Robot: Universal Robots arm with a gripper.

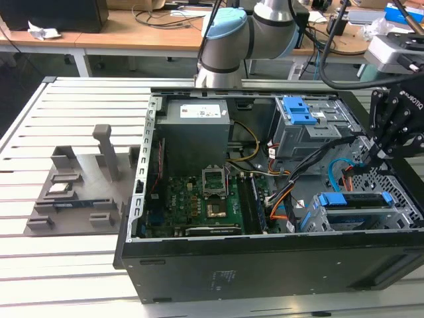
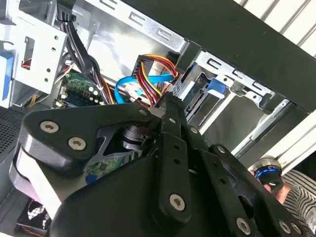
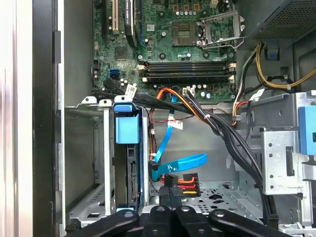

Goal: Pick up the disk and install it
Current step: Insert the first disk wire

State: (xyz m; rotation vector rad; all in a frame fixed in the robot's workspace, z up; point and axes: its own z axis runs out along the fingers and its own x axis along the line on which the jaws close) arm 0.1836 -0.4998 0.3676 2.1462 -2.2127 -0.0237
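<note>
The disk [image 1: 354, 200] sits on edge in the silver drive cage [image 1: 318, 218] at the front corner of the open computer case [image 1: 265, 265], its blue bracket [image 3: 127, 129] uppermost. The gripper [image 1: 383, 154] hangs just above that corner, its fingertips [image 3: 170, 193] pressed together on a black power connector [image 3: 172, 180]. The case lies on a white slatted table [image 1: 66, 265]; cluttered desks [image 1: 132, 33] stand behind.

Loose cables [image 3: 197, 111] crowd the gap beside the drive cage [image 3: 106, 163].
</note>
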